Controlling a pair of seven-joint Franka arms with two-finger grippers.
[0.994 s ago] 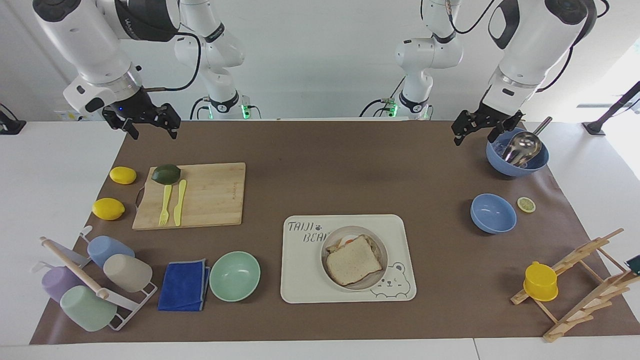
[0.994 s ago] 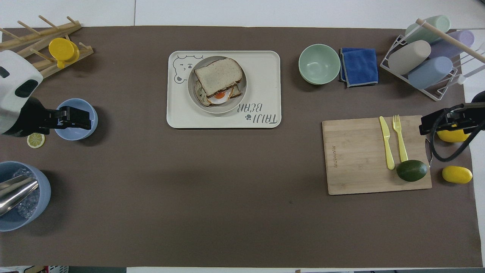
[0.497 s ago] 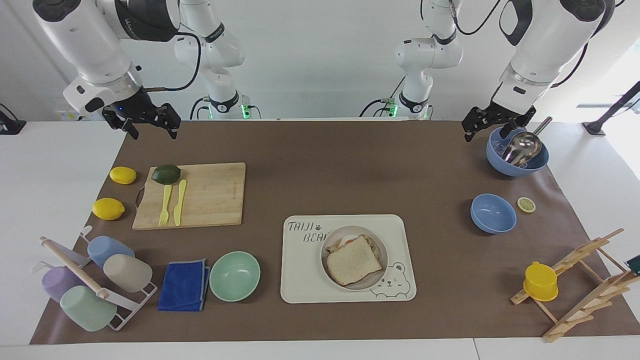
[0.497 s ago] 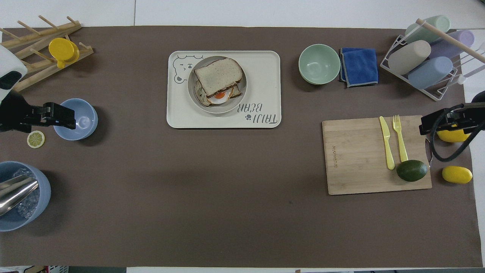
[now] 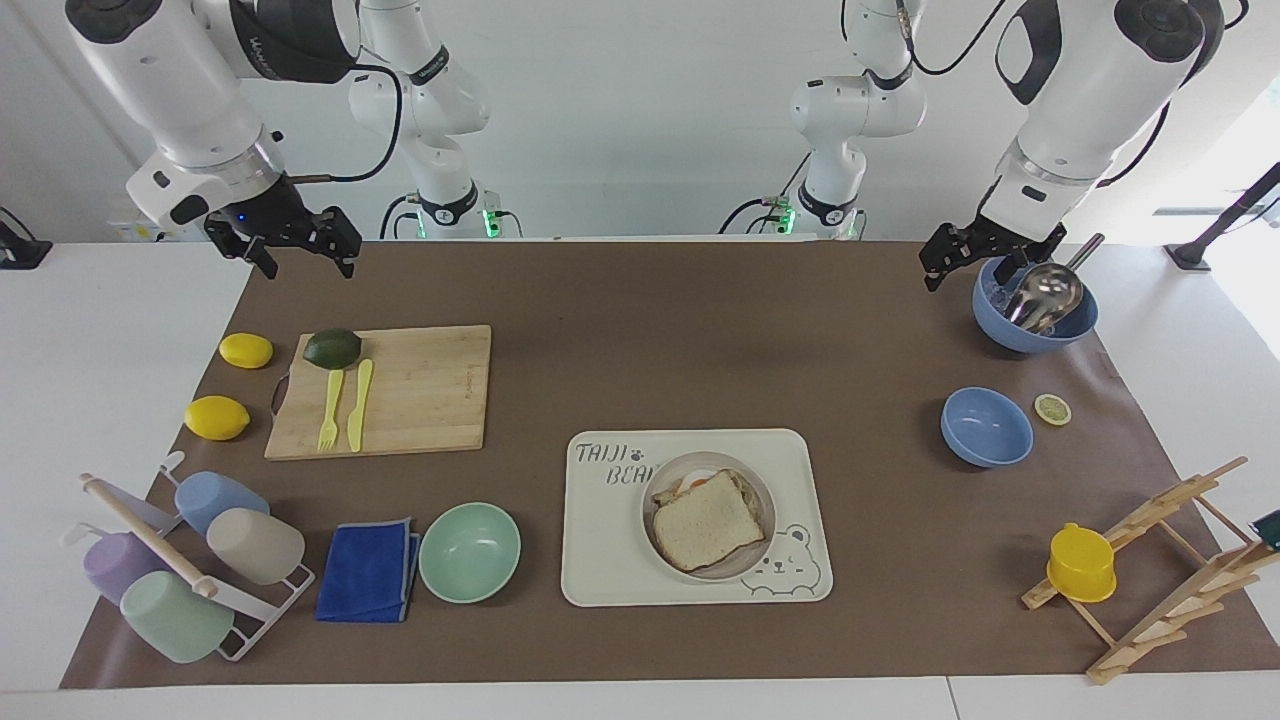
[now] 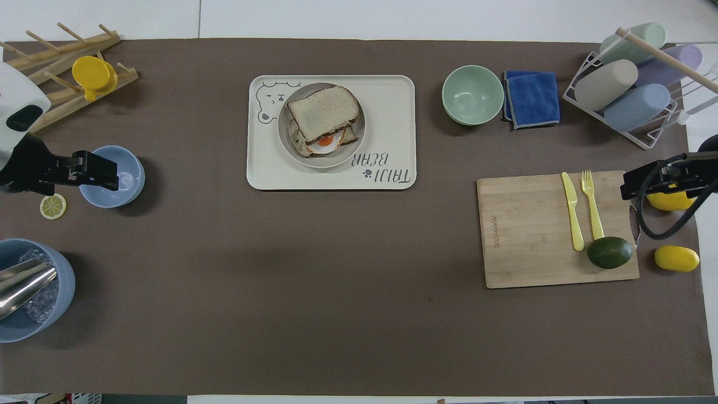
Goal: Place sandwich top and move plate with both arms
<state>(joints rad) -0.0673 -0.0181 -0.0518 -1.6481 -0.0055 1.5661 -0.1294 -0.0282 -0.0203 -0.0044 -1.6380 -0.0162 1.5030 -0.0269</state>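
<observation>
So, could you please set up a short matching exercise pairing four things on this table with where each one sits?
Things:
1. sandwich top
2. plate
3. avocado
4. metal scoop

Places:
A. in the large blue bowl at the left arm's end
B. on the bear-printed tray
C. on the egg-topped slice
D. on the wooden cutting board, at the corner nearest the robots

Pairs: 1-C, 2-B, 3-D, 4-A
</observation>
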